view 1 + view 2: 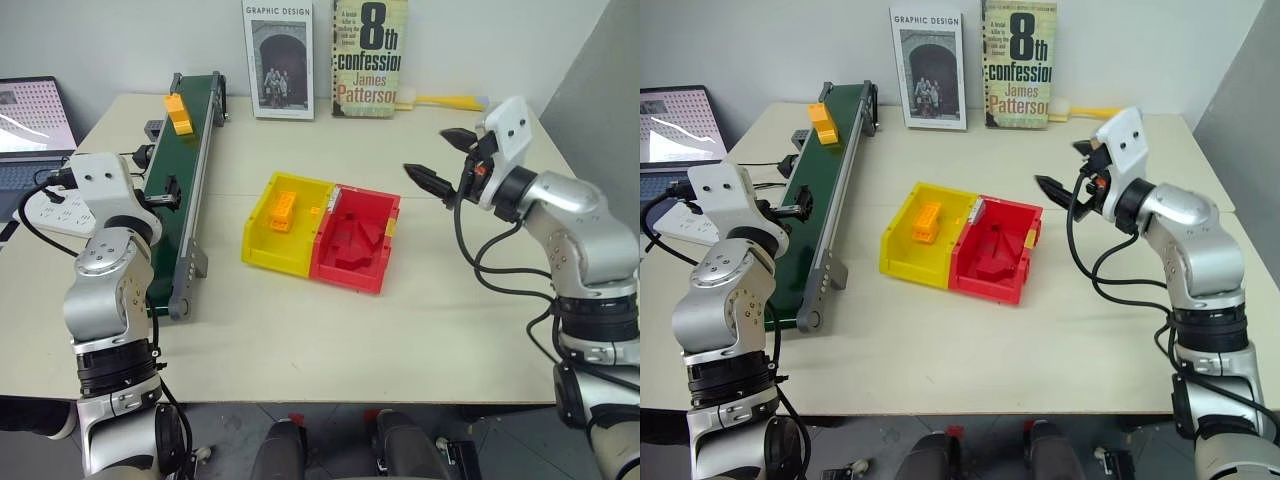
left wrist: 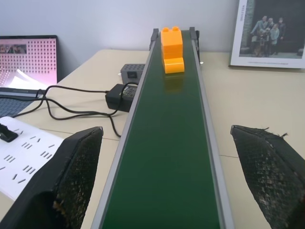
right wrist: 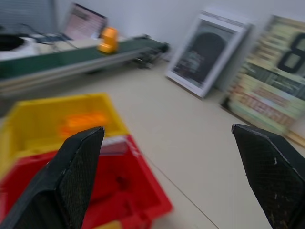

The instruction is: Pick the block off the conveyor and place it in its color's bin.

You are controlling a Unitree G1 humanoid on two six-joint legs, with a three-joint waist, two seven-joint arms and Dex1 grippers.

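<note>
An orange-yellow studded block (image 1: pixel 178 113) rides at the far end of the dark green conveyor (image 1: pixel 185 170). My left gripper (image 2: pixel 167 191) is open, level over the near stretch of the belt, its fingers (image 2: pixel 71 181) astride the rails and well short of the block (image 2: pixel 172 50). The yellow bin (image 1: pixel 268 252) stands mid-table, joined to a red bin (image 1: pixel 352 268); an orange brick (image 1: pixel 283 210) lies inside the yellow one. My right gripper (image 1: pixel 430 155) hovers open and empty above the table, right of the red bin and pointing left toward it.
Two books (image 1: pixel 278 60) (image 1: pixel 368 55) lean on the back wall. A laptop (image 1: pixel 30 120), a white power strip (image 1: pixel 50 210) and a black adapter with cables (image 2: pixel 118 95) lie left of the conveyor. Red pieces (image 1: pixel 358 235) lie in the red bin.
</note>
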